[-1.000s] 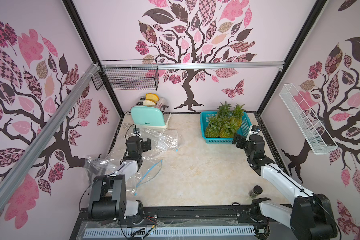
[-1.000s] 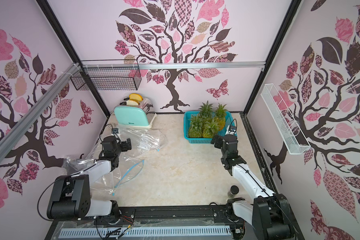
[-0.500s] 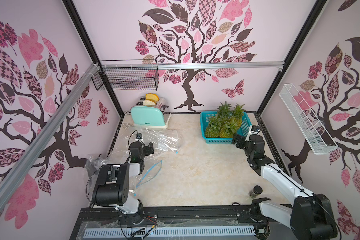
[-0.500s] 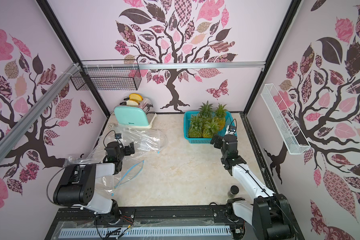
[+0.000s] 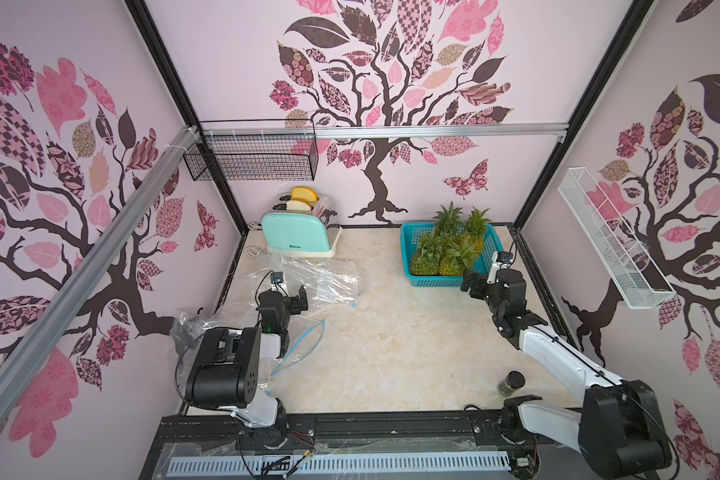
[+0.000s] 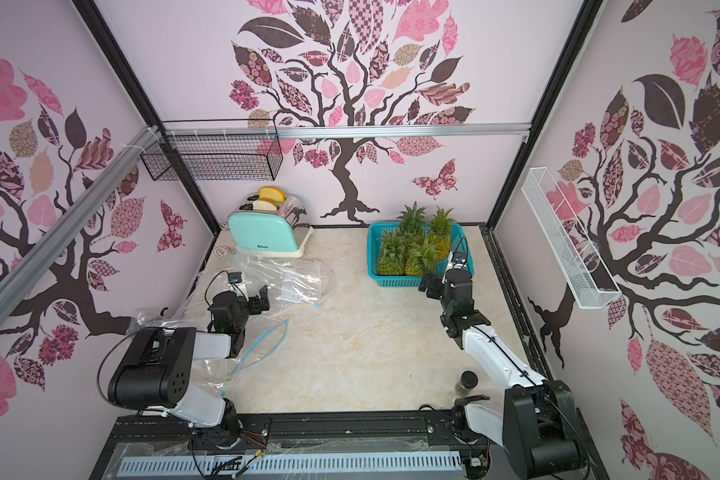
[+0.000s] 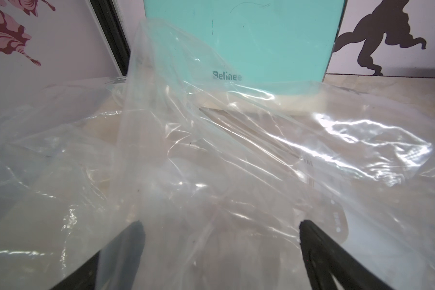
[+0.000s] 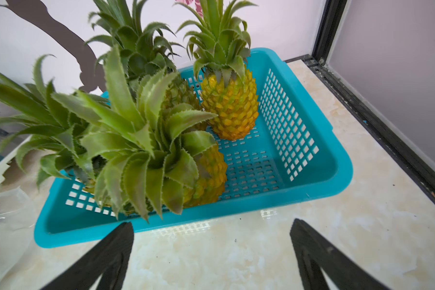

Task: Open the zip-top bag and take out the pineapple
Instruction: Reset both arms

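- Left fingers (image 7: 312,241) spread wide, gripping nothing, amid the crumpled clear zip-top bag (image 5: 334,279) lying left of centre on the tabletop (image 5: 391,340), before the mint toaster (image 5: 298,232).
- Right fingers (image 8: 309,248) parted, empty, just beside the teal basket (image 5: 433,281).
- Four pineapples (image 5: 449,264) stand upright in that basket, upper right of centre.

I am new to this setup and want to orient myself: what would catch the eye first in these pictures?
Most striking are the four pineapples standing in a teal basket at the far right corner of the table. At the far left stands a mint toaster with bread slices in its slots, and crumpled clear plastic bags lie in front of it. Large pink-and-brown tree decals cover the walls.
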`<state>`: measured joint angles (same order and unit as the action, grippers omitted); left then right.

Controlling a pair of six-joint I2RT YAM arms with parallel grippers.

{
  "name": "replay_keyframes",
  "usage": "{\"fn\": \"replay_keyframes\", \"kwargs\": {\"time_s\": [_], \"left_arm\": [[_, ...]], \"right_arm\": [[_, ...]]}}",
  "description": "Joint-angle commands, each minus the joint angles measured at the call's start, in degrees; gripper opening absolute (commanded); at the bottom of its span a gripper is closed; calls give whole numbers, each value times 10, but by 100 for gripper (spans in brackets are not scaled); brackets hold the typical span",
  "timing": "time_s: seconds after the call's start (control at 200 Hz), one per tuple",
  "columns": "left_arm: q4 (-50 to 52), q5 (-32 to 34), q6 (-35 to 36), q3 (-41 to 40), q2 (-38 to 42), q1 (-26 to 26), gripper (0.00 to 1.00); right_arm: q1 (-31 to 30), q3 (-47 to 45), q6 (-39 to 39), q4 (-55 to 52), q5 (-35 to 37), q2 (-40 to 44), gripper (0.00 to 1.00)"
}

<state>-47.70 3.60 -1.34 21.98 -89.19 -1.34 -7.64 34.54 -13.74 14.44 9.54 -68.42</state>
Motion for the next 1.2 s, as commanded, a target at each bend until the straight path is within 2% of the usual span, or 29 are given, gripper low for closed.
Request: {"fn": "replay_keyframes", "kwargs": {"time_s": [0.0, 0.24, 0.44, 0.495, 0.575, 0.665, 0.79, 0.92, 1.055, 1.14, 1.195], "left_arm": [[-10, 3, 3, 3, 1, 1, 98], [-12, 3, 2, 3, 0, 0, 98], [-10, 2, 2, 4, 0, 0, 98], [-11, 2, 2, 4, 0, 1, 98], [-10, 2, 1, 4, 0, 1, 98], [-11, 1, 2, 4, 0, 1, 98], [-10, 1, 1, 4, 0, 0, 98], [-10, 2, 1, 4, 0, 1, 98], [-11, 2, 1, 4, 0, 1, 98], [-10, 2, 1, 4, 0, 0, 98], [-10, 2, 1, 4, 0, 0, 98]], "right_arm": [[-2, 14, 15, 11, 49, -23, 99], [-1, -5, 28, 72, 113, -80, 100], [-1, -61, 92, 263, 182, -121, 99], [1, -68, 110, 306, 177, -142, 99], [1, -30, 114, 238, 155, -150, 99], [2, -37, 118, 251, 149, -146, 100], [4, -92, 133, 353, 152, -122, 100], [8, -64, 141, 284, 161, -125, 100], [13, -39, 145, 276, 153, -149, 100], [12, -3, 106, 180, 136, -161, 99], [13, -26, 92, 190, 141, -172, 99]]}}
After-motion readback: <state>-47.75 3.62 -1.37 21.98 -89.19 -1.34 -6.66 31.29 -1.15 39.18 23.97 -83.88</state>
